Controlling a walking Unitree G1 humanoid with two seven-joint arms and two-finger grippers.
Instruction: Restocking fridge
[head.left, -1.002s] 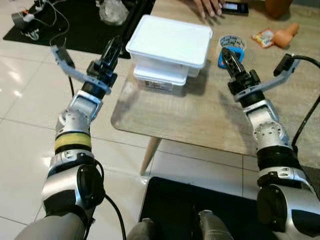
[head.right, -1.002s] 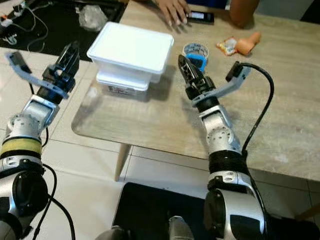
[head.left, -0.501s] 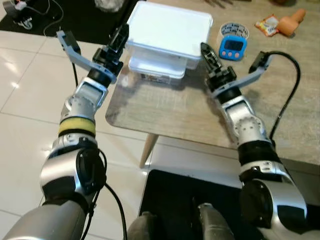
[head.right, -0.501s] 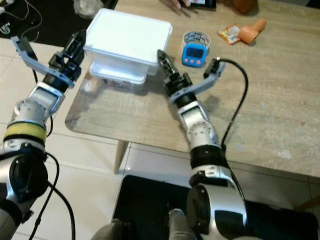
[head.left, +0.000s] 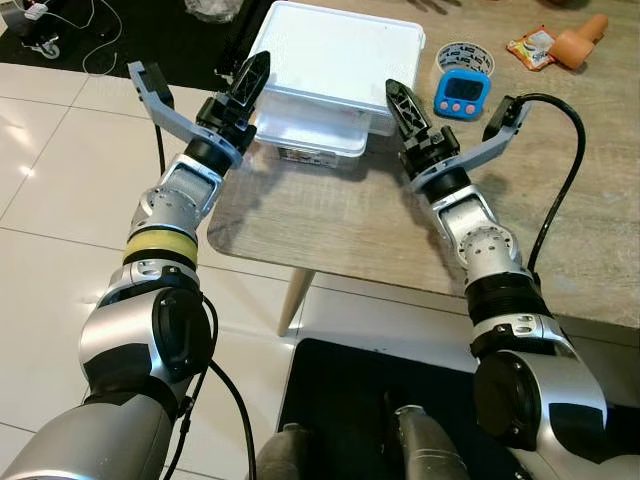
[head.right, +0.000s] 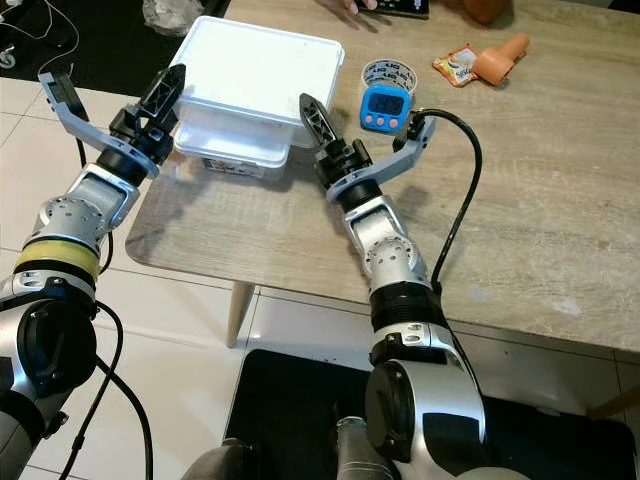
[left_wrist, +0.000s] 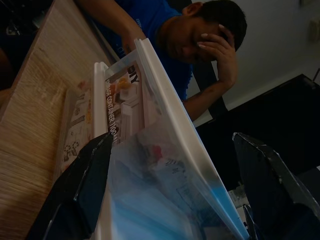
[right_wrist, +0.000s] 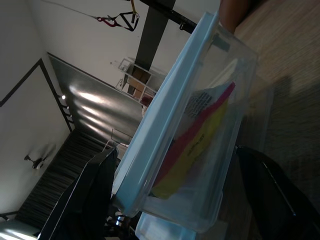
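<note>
Two clear plastic boxes with white lids are stacked at the near left corner of the wooden table: the top box rests on the lower box. My left gripper is at the top box's left side and my right gripper at its right side. In the left wrist view the open gripper has the top box between its wide-spread fingers. The right wrist view has the box, with red and yellow contents, between the open right gripper fingers. I cannot tell if either touches it.
A blue timer, a tape roll, a snack packet and an orange object lie behind the right gripper. A seated person is at the table's far side. A black mat with cables lies on the tiled floor to the left.
The right gripper has swung left from beside the timer to the top box's right side. The left gripper has closed in on its left side. The camera has also shifted.
</note>
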